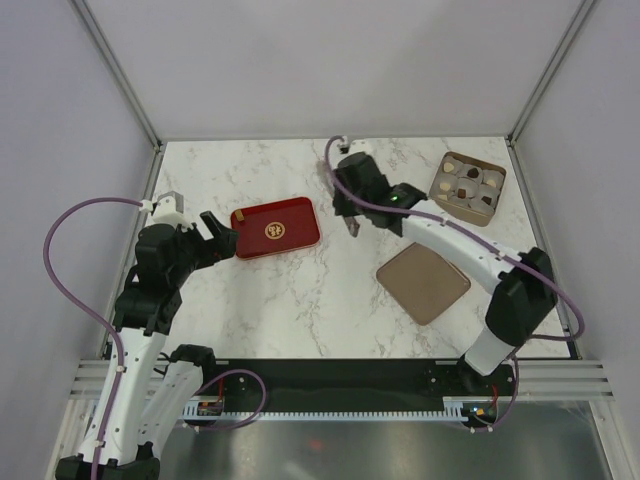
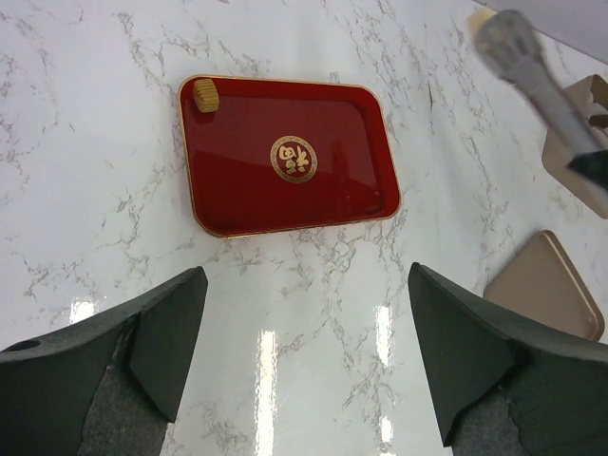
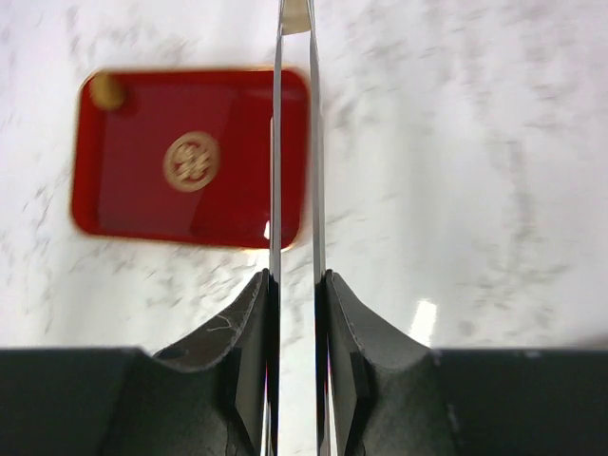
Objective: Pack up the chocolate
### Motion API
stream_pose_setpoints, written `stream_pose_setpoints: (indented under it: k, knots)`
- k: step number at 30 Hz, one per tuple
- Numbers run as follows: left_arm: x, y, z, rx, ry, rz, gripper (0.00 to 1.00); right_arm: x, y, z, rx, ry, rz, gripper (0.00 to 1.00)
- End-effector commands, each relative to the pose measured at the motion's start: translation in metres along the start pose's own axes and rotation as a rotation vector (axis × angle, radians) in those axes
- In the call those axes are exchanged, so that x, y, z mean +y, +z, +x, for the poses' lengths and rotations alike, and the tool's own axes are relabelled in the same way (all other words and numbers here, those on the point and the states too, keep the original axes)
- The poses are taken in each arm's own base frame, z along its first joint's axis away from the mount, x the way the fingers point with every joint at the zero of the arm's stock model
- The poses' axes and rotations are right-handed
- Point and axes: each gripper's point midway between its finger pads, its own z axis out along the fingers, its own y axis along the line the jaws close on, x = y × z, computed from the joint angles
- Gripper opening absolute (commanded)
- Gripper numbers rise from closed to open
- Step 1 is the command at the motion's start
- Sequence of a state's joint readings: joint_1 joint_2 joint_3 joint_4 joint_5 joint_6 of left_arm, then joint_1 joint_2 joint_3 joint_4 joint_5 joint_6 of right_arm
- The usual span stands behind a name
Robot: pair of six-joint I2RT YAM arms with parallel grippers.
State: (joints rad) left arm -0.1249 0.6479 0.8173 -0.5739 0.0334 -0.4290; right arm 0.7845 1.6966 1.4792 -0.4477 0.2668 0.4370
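— Position and count of the goods?

— One tan, ridged chocolate piece (image 2: pixel 204 95) is sitting in a corner of the single red tray (image 2: pixel 285 204), its long axis running roughly along the tray's short side. The boxed pieces (image 1: pixel 452 164), cream and dark, are resting in the one open box (image 1: pixel 476 160); they are too small for a firm count.

— And the grippers?

— The left gripper (image 1: pixel 220 235) is hanging wide open high above the table, left of the tray. The right gripper (image 3: pixel 295 285) is pinching metal tongs (image 3: pixel 275 142) between tray and box. One brown lid (image 1: pixel 423 283) is lying nearby.
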Motion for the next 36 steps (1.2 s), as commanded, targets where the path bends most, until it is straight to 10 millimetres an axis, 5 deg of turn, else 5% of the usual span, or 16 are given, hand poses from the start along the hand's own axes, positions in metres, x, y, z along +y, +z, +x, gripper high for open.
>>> stream_pose_setpoints:
  k: [1,8,14,17,26,36]
  knots:
    - [-0.001,0.001,-0.007,-0.028,0.013,0.004,0.95,-0.085,-0.034,-0.014,0.019,0.054,0.180,0.23]
    - [-0.004,0.004,-0.004,-0.010,0.014,0.018,0.95,-0.226,-0.072,-0.013,0.075,0.243,0.407,0.24]
    - [-0.007,0.005,-0.002,0.004,0.015,0.034,0.95,-0.294,-0.100,-0.001,0.105,0.340,0.555,0.25]
    - [-0.010,0.006,0.000,0.020,0.011,0.046,0.95,-0.311,-0.101,0.007,0.139,0.387,0.580,0.26]
    - [-0.015,0.007,0.003,0.036,0.015,0.075,0.95,-0.320,-0.095,0.035,0.241,0.412,0.596,0.27]
    - [-0.013,0.006,0.002,0.028,0.015,0.064,0.95,-0.333,-0.091,0.040,0.261,0.416,0.618,0.34]
